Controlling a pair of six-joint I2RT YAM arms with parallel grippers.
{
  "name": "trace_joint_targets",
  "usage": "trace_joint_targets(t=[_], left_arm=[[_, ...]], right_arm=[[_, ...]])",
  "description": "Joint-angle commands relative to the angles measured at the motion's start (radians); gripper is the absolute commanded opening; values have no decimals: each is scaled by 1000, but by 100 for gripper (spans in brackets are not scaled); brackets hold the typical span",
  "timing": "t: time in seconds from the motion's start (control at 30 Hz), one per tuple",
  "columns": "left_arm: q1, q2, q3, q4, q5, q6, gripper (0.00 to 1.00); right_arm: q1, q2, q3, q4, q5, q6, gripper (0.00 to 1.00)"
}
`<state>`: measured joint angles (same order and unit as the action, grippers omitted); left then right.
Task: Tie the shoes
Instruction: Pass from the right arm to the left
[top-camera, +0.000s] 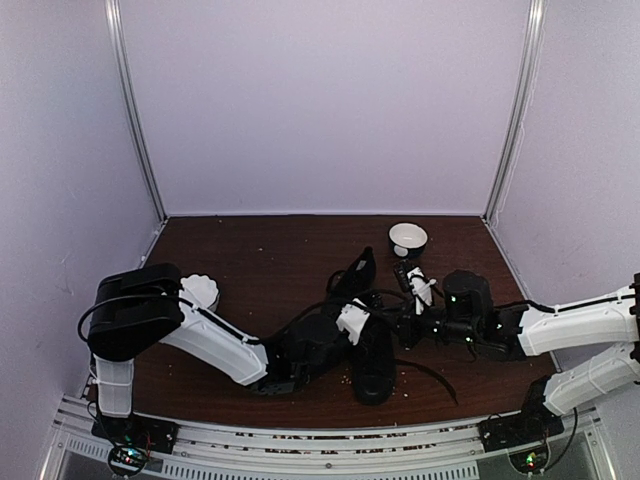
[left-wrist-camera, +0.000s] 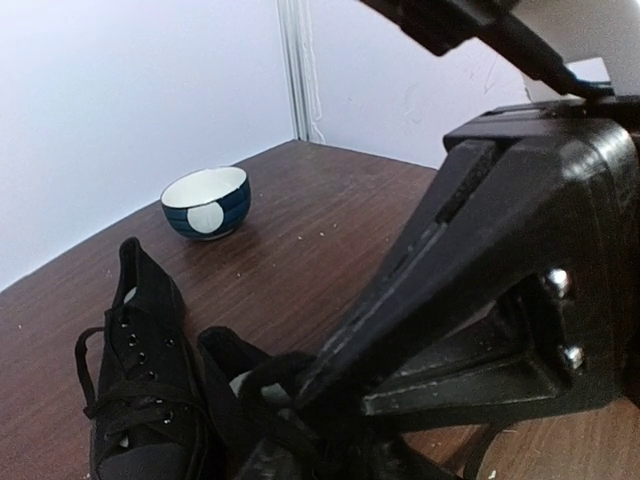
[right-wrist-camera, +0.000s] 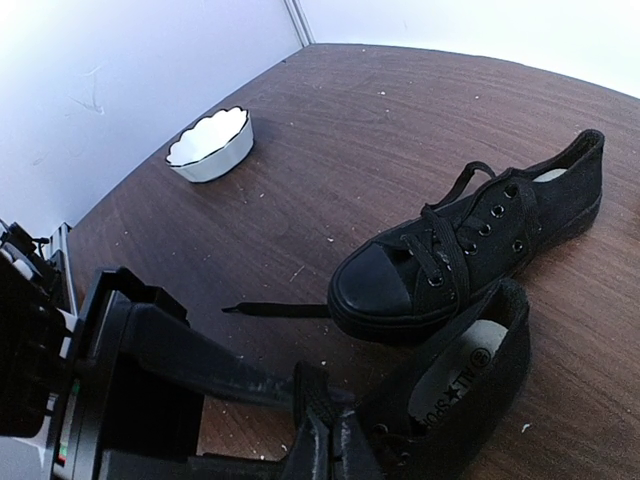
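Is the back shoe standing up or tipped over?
Standing up: the shoe rests flat on its sole on the table, its opening facing upward.

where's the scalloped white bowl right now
In the top view the scalloped white bowl sits on the left side of the table, right beside the left arm and well left of the shoes.

Black shoes (right-wrist-camera: 450, 260), brown table (right-wrist-camera: 400, 120), blue-and-white bowl (left-wrist-camera: 206, 203); scalloped bowl (right-wrist-camera: 211, 146) white, perhaps dark-rimmed.
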<state>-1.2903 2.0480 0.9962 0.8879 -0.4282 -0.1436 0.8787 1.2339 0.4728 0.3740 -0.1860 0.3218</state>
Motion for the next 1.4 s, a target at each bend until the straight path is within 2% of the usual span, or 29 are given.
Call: trace_joint_targets(t=[0.0, 0.07, 0.17, 0.3, 0.37, 0.47, 0.63, 0.67, 0.73, 0.87, 1.0, 1.13, 1.2, 1.3, 1.37], left_arm=[[-3, 12, 8, 30, -3, -1, 16], [-2, 13, 9, 27, -1, -1, 12], [-2, 14, 12, 23, 3, -1, 12], [-1, 17, 16, 16, 5, -6, 19], [0, 20, 16, 12, 1, -11, 20], [8, 20, 15, 9, 12, -23, 15], [11, 32, 41, -24, 58, -21, 13], [12, 33, 45, -27, 64, -21, 11], [13, 34, 43, -23, 68, -20, 0], [15, 29, 20, 10, 65, -22, 0], [16, 28, 18, 15, 64, -22, 0], [22, 28, 6, 33, 67, -29, 0], [26, 27, 1, 39, 72, -32, 0], [31, 25, -7, 47, 75, -40, 0], [31, 24, -11, 53, 76, -40, 0]], right_arm=[[-6, -17, 18, -5, 6, 9, 0], [-6, -18, 20, -12, 6, 9, 0], [-8, -26, 22, -20, 7, 10, 0], [-9, -35, 26, -34, 10, 7, 0], [-10, -38, 26, -40, 10, 6, 0], [-10, -44, 24, -45, 12, 2, 0], [-16, -44, 20, -41, 15, 4, 0], [-16, -44, 20, -39, 11, 5, 0], [-16, -42, 22, -37, 7, 6, 0], [-17, -39, 25, -59, 2, 3, 0], [-18, -57, 28, -109, 13, 6, 11], [-17, -126, 50, -249, 34, 14, 42], [-17, -185, 70, -388, 71, 27, 51], [-17, -261, 97, -632, 192, 77, 56], [-17, -286, 120, -825, 253, 119, 70]])
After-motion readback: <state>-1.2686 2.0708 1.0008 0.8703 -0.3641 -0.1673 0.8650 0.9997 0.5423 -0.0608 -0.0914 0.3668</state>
